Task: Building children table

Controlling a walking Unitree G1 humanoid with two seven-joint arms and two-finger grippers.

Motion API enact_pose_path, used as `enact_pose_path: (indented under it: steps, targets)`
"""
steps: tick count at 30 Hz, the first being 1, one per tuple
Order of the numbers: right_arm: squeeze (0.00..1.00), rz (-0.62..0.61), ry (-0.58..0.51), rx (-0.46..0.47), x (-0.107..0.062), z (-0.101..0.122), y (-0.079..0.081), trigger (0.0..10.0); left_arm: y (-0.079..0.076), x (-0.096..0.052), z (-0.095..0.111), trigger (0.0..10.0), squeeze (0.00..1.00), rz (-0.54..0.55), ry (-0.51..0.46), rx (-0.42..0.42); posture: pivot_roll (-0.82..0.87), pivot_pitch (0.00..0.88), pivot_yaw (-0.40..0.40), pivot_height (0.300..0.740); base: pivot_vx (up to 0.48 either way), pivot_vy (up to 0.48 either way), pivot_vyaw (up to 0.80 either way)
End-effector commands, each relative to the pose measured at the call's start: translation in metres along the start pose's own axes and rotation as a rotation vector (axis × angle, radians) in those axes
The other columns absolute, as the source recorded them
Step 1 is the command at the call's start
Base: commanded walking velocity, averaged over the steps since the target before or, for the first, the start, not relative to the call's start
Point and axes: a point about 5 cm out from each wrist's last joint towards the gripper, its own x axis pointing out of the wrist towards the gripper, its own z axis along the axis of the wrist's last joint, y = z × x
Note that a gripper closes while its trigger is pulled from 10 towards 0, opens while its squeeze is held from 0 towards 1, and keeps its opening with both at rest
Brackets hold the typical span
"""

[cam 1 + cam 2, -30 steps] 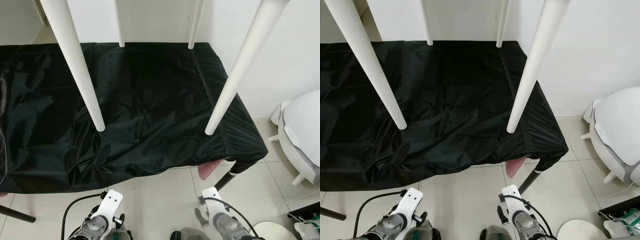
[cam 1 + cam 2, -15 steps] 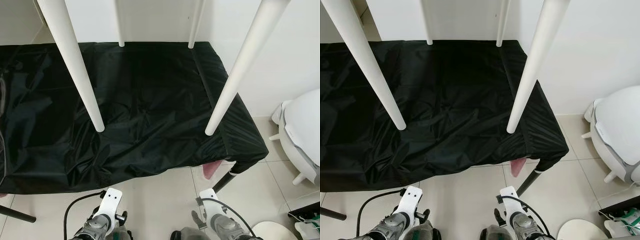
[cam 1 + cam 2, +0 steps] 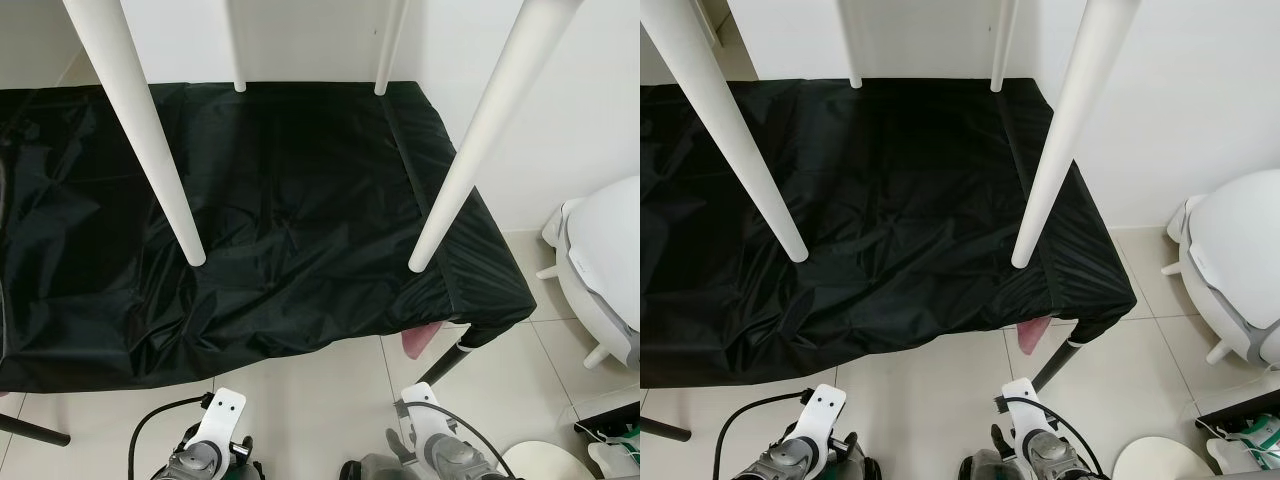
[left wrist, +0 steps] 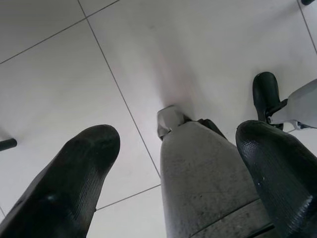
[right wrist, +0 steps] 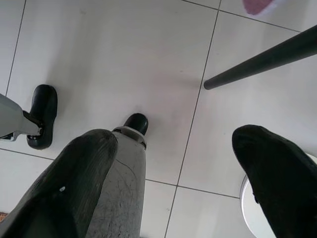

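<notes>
Four white tapered table legs come down from the top of the head views. The two near legs, left (image 3: 150,130) and right (image 3: 470,150), end with their tips on a black cloth (image 3: 290,220) that covers a low platform. The two far legs (image 3: 236,60) reach its back edge. The tabletop is out of frame. My left arm (image 3: 212,432) and right arm (image 3: 432,432) hang low in front of the platform. The left gripper (image 4: 176,134) and the right gripper (image 5: 173,136) are both open over white floor tiles, holding nothing, with my own grey leg between their fingers.
A white rounded appliance (image 3: 605,265) stands on the floor at the right. A pink object (image 3: 418,340) and a black metal strut (image 3: 445,362) show under the platform's right corner. A white disc (image 3: 548,462) lies at the bottom right. A white wall is behind.
Both arms have sunk a little lower in the head views. The table legs and cloth are as before, apart from a slight camera shift.
</notes>
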Motion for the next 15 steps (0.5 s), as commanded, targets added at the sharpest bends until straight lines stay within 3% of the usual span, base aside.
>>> enact_pose_path:
  steps: [1, 6, 15]
  targets:
    - [0.00, -0.009, 0.035, 0.003, -0.0020, -0.0083, -0.0018, 10.0, 0.0076, -0.0037, -0.0167, 10.0, 0.00, 0.150, 0.067, 0.001, -0.02, 0.000, 0.005, 0.740, 0.000, 0.000, 0.00]
    - [0.00, -0.021, 0.038, 0.018, -0.0021, -0.0089, -0.0028, 10.0, 0.0119, -0.0037, -0.0148, 10.0, 0.00, 0.162, 0.066, -0.010, -0.02, 0.000, 0.005, 0.740, 0.000, 0.000, 0.00]
    - [0.00, -0.040, 0.029, 0.072, -0.0012, -0.0066, -0.0015, 10.0, 0.0118, -0.0040, -0.0164, 10.0, 0.00, 0.145, 0.080, 0.007, -0.08, 0.000, 0.074, 0.740, 0.000, 0.000, 0.00]
